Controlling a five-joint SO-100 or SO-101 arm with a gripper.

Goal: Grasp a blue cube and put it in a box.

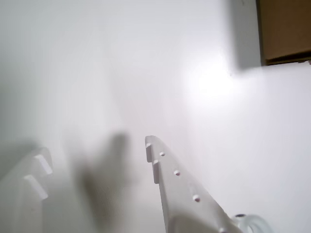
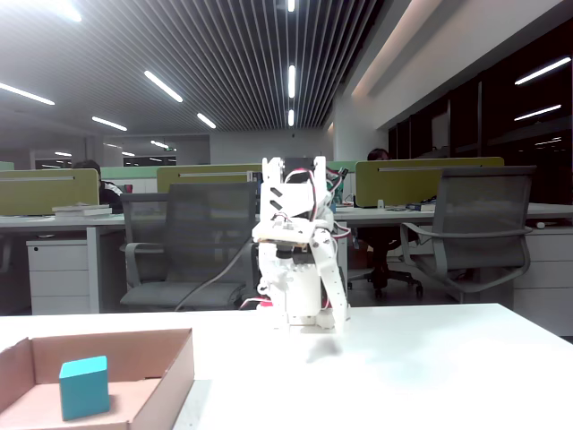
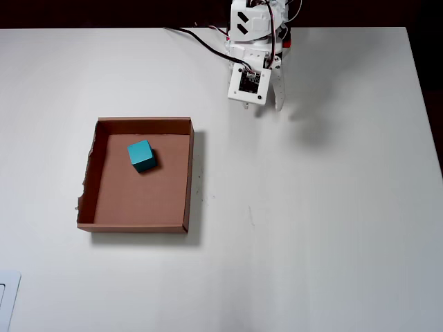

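The blue cube [image 3: 141, 155] lies inside the brown cardboard box [image 3: 144, 202], in its upper middle part in the overhead view. The fixed view shows the cube [image 2: 85, 387] resting on the box floor behind the low wall [image 2: 175, 372]. My white gripper [image 3: 270, 105] hangs folded near the arm's base, well to the right of the box and far from the cube. In the wrist view its fingers stand wide apart, so the gripper [image 1: 95, 158] is open with only white table between them. A corner of the box [image 1: 284, 29] shows at the top right there.
The white table [image 3: 311, 221] stretches to the right of and below the box. Cables [image 3: 201, 38] run from the arm's base toward the back left. A pale flat object [image 3: 5, 297] sits at the bottom left corner. Office chairs and desks stand behind the table.
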